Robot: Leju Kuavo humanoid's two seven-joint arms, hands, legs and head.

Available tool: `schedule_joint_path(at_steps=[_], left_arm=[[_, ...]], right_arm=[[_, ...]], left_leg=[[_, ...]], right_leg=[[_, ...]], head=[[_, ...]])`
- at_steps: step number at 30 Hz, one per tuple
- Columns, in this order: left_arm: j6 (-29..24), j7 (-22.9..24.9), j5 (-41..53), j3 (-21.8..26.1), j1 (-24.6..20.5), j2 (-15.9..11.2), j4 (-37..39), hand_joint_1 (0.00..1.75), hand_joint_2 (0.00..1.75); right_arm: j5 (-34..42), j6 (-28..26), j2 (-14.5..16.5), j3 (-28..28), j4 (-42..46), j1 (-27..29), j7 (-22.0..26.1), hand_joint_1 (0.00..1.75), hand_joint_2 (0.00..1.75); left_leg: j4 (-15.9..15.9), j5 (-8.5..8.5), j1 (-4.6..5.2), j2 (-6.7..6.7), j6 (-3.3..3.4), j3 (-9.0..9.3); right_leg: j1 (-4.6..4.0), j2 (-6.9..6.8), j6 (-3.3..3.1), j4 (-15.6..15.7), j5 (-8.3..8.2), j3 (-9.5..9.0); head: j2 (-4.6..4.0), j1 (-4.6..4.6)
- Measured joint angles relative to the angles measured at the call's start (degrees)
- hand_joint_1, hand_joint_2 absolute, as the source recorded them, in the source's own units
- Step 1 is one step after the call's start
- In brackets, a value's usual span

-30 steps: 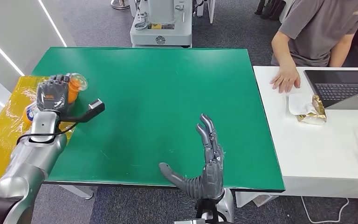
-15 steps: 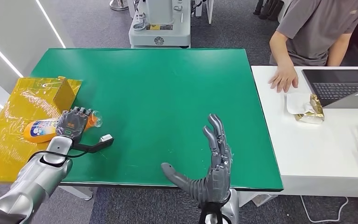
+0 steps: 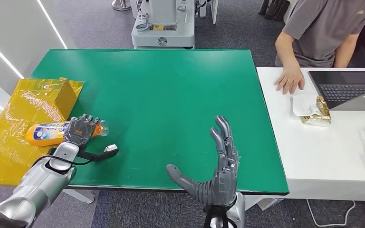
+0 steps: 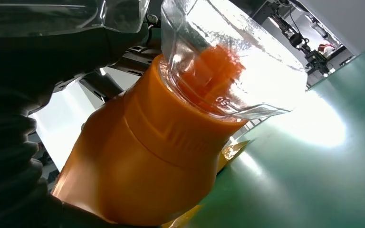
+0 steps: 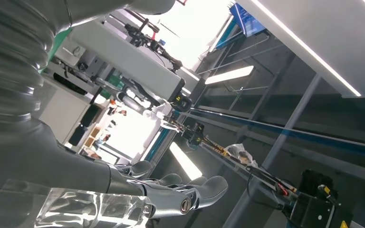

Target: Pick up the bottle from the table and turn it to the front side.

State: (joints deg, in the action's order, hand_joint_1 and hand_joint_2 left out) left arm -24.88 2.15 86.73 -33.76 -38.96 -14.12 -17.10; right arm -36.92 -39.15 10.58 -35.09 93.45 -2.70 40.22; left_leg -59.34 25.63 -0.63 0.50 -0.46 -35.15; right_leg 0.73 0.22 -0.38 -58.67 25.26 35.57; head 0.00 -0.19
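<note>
On the green surface (image 3: 171, 90), the left hand (image 3: 80, 129) grips the orange bottle (image 3: 47, 133) lying sideways; the right hand (image 3: 216, 175) waits open. Turning looks unfinished.

Even overhead light in the head view; wrist views glare-blown, the bottle (image 4: 147, 156) perhaps slightly blurred.

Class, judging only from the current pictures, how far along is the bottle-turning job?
Done: the left hand grips the orange bottle. In hand: the bottle lies sideways at the green table edge, its clear cap over the table. Left: whether the front side faces forward cannot be told. The right hand is open.
</note>
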Motion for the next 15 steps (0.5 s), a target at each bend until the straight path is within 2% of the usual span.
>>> schedule_joint_path(at_steps=[7, 15], left_arm=[[-0.6, 1.9, -0.1, -0.1, 0.7, 1.4, 0.3, 0.00, 1.75], [-0.5, 2.0, -0.1, 0.3, 0.7, 1.9, 0.4, 0.00, 1.75]], right_arm=[[-0.3, 0.0, 0.1, 0.4, 0.4, 0.2, 0.0, 0.00, 1.75], [-0.2, 0.0, 0.2, 0.5, 0.6, 0.3, 0.0, 0.00, 1.75]], left_leg=[[0.0, -0.01, -0.01, -0.03, 0.00, -0.02], [0.0, -0.01, -0.01, -0.04, 0.00, -0.03]], right_leg=[[0.00, -0.03, 0.00, 0.0, 0.00, 0.00], [-0.01, -0.04, 0.00, 0.0, 0.00, 0.00]], head=[[0.00, 0.00], [0.00, -0.01]])
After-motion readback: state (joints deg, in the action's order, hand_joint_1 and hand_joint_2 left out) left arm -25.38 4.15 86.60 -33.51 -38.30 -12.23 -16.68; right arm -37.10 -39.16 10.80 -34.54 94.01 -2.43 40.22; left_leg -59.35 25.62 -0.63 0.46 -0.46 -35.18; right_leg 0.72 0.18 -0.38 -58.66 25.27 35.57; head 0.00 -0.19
